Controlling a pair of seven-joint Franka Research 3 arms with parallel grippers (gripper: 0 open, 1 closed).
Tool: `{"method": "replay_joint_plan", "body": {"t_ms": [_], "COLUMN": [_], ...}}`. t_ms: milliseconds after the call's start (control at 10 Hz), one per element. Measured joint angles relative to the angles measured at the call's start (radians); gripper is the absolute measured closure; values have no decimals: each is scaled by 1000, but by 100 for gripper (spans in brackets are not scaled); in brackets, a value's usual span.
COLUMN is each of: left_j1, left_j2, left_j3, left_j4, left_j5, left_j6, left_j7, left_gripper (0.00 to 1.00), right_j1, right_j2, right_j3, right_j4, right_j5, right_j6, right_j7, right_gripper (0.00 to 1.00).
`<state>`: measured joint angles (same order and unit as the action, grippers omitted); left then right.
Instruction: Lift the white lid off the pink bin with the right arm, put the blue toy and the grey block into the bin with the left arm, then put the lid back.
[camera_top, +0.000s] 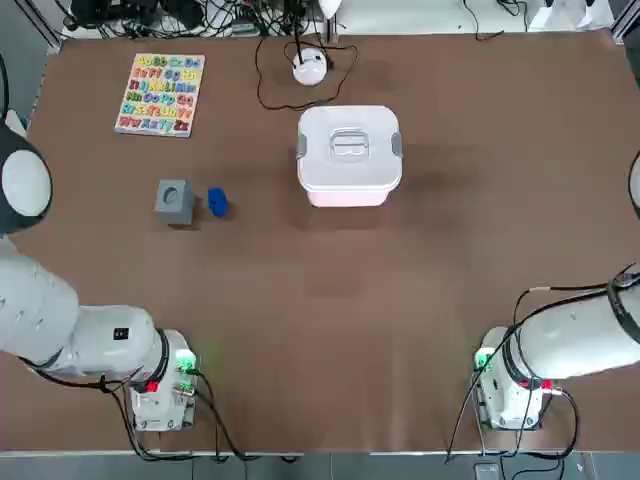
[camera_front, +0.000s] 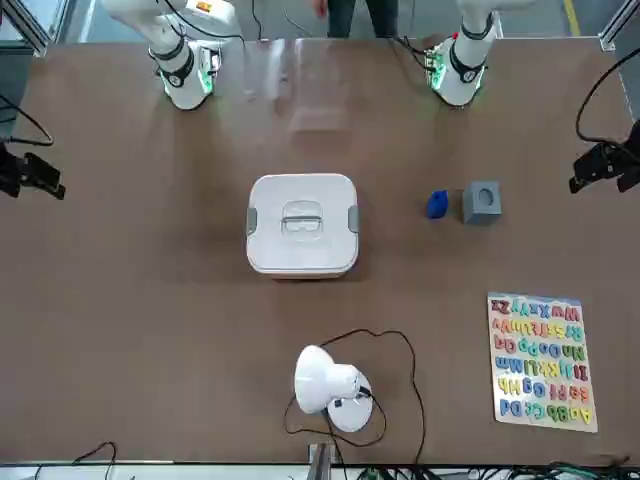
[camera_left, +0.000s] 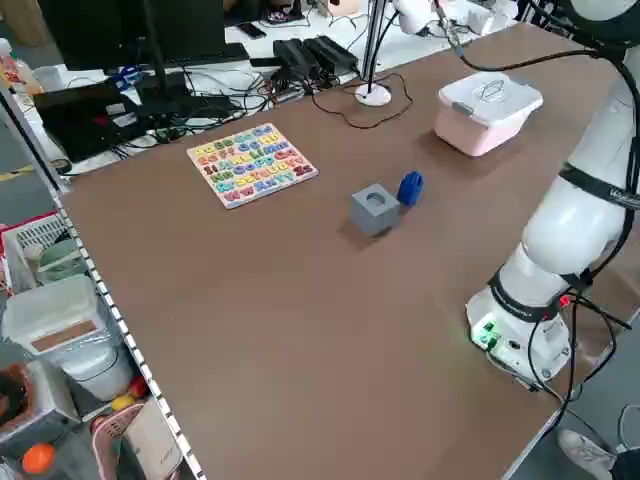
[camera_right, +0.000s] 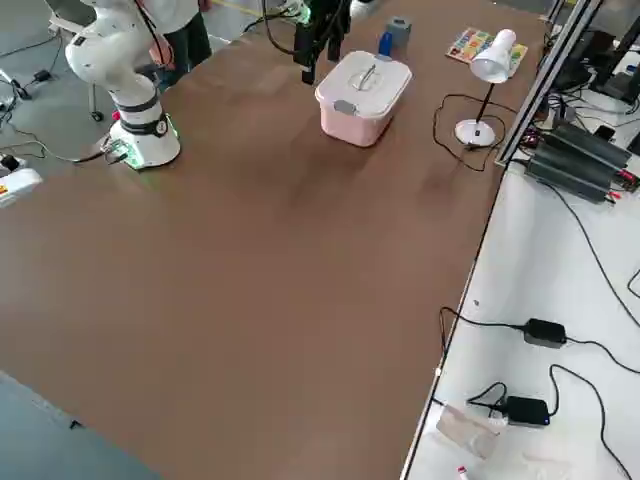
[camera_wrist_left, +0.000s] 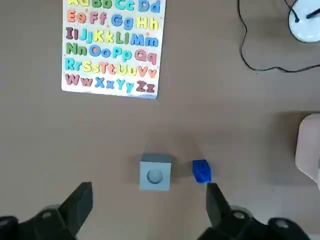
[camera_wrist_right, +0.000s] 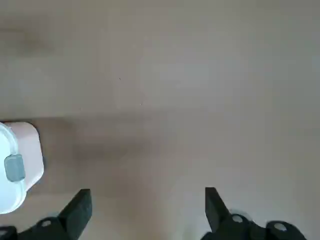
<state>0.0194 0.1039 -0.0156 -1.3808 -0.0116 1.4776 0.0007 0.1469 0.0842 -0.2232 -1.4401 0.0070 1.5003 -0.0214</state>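
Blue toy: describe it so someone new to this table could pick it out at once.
Find the pink bin with its white lid on the table. From it, go toward the robot's left, stopping just before the grey block. The blue toy is smaller than that block, bright blue, without its round hole.

I see a brown surface (camera_top: 350, 300), a white side table (camera_right: 530, 330) with black monitors (camera_left: 135, 35) beyond it, grey floor (camera_right: 60, 430), and soft reflected light across the brown top.
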Motion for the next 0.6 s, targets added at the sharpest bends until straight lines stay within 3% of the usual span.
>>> {"method": "replay_joint_plan", "body": {"t_ms": [400, 600], "left_j1": [-6, -5], "left_j2": [3, 18], "left_j3": [-13, -13], "left_j4": [-9, -26], "left_j5": [0, 0], "left_j6": [-14, -22], "left_j7": [-2, -44], "left_gripper": [0, 0], "right_j1": [1, 13], "right_j2": [0, 2], "right_j3": [1, 6], "right_j4": [0, -1], "right_j5": [0, 10], "right_j6": [0, 6], "right_j7": [23, 200], "right_gripper": [0, 0]}}
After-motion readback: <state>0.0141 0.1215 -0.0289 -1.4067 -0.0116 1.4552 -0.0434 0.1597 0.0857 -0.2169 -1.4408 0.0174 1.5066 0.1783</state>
